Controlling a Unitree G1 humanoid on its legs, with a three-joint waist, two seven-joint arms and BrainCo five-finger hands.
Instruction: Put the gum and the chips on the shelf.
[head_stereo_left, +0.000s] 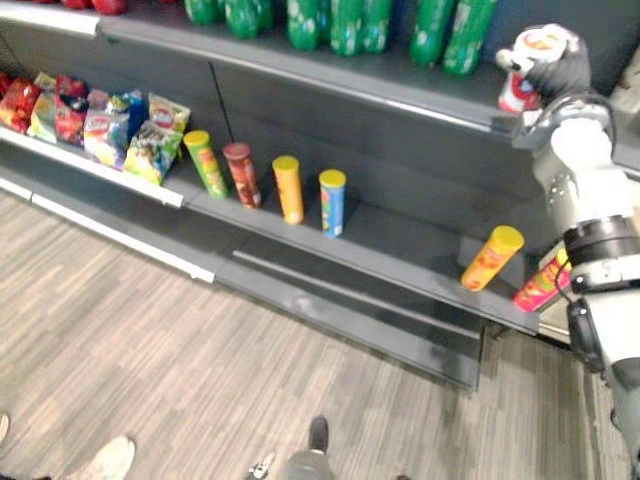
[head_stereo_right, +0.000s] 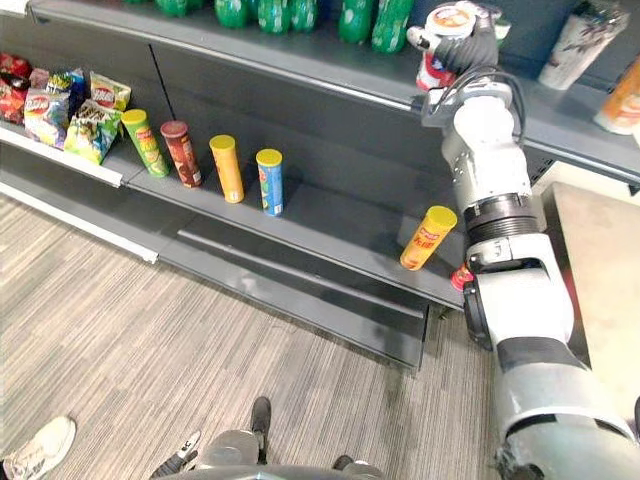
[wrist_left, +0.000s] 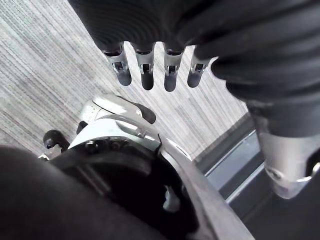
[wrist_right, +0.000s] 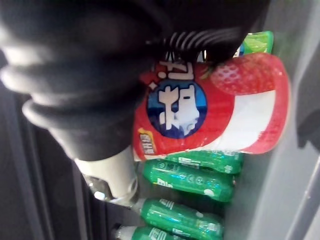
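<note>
The right hand (head_stereo_right: 480, 45) is raised to the upper shelf (head_stereo_left: 380, 85), curled round a red and white gum canister (wrist_right: 220, 107) with a strawberry print. It holds the canister at the shelf's front edge, just beside a row of green bottles (head_stereo_left: 345, 25); whether its base touches the shelf cannot be told.

On the middle shelf (head_stereo_left: 400, 245) an orange chips can (head_stereo_left: 491, 258) with a yellow lid stands upright, near a red can (head_stereo_left: 540, 285) partly hidden by the arm. Further left stand four upright cans: green (head_stereo_left: 205, 163), brown (head_stereo_left: 242, 173), yellow (head_stereo_left: 288, 188) and blue (head_stereo_left: 332, 202), then chip bags (head_stereo_left: 130, 130).

The left hand (wrist_left: 150, 30) hangs over the striped floor (head_stereo_left: 200, 370), fingers (wrist_left: 146, 75) straight, holding nothing.
</note>
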